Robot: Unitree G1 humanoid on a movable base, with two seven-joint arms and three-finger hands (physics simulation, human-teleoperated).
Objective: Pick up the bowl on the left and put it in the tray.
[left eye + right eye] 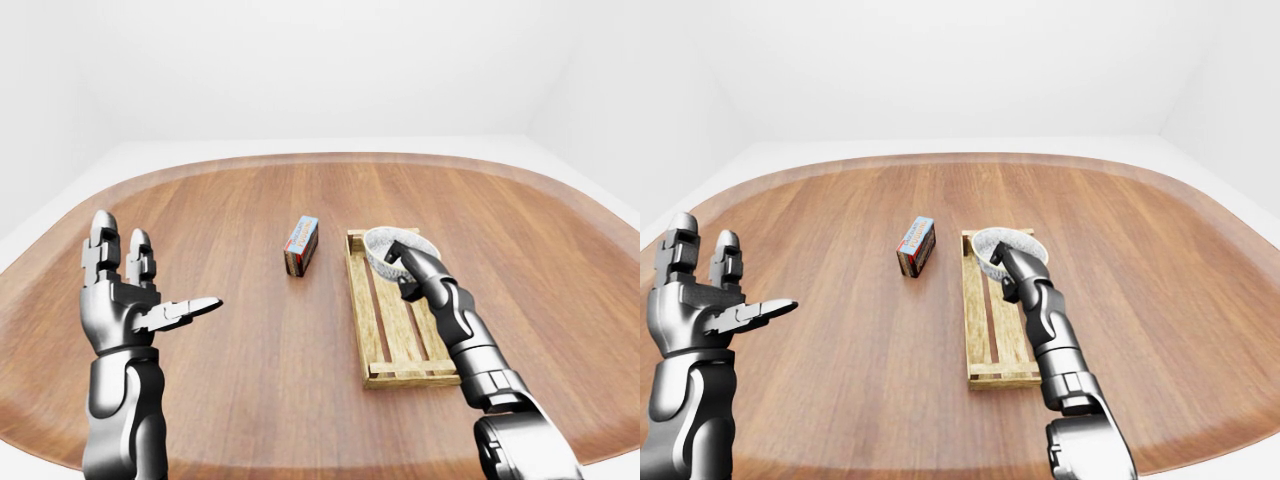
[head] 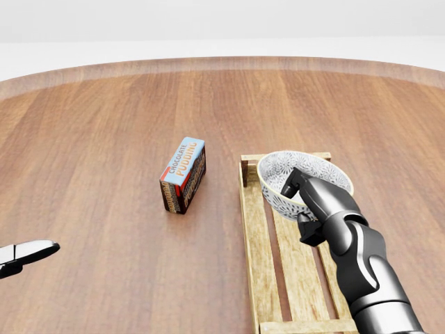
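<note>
A white patterned bowl (image 2: 277, 182) sits tilted over the top end of the wooden slatted tray (image 2: 249, 236). My right hand (image 2: 297, 202) is shut on the bowl's near rim, with fingers (image 2: 293, 182) inside and the thumb outside below. Whether the bowl rests on the slats or hangs just above them I cannot tell. In the left-eye view my left hand (image 1: 150, 290) is raised at the left, open and holding nothing, far from the tray; only a fingertip (image 2: 31, 250) of it shows in the head view.
A chocolate pudding box (image 2: 183, 174) stands on the round wooden table (image 2: 104, 139), just left of the tray's top end. White floor and walls surround the table.
</note>
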